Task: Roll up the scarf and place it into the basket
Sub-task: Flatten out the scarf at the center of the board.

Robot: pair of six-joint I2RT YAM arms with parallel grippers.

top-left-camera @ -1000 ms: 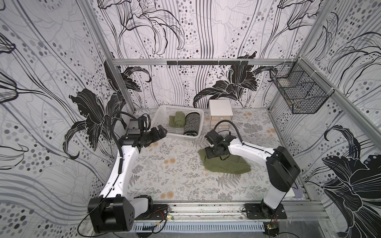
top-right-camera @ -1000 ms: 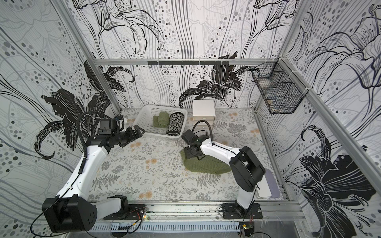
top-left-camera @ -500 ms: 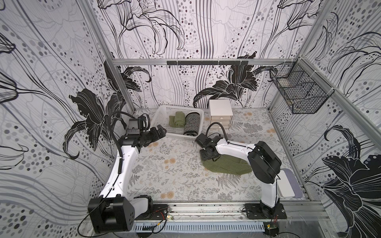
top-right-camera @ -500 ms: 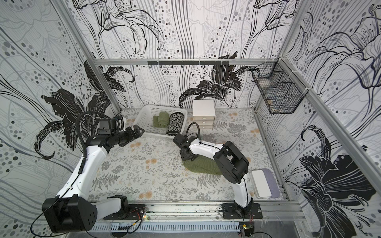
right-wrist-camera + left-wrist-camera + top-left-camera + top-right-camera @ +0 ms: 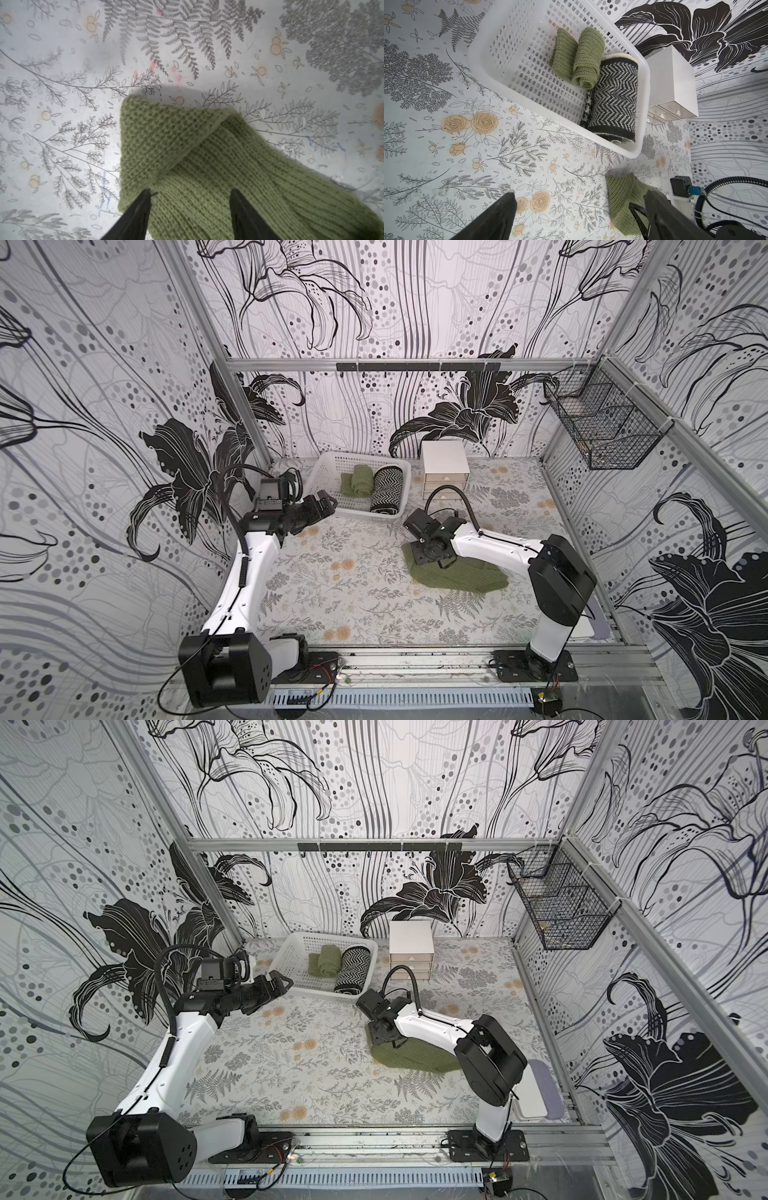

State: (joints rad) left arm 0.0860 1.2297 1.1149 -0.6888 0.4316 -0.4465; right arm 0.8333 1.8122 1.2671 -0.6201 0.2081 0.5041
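Beneath spread right fingers (image 5: 135, 216): scarf (image 5: 207, 166), corner folded.

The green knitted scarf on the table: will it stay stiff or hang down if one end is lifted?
Probably floppy: the green knitted scarf lies folded over itself at one corner. Its coarse knit should catch on the right gripper rather than slip.
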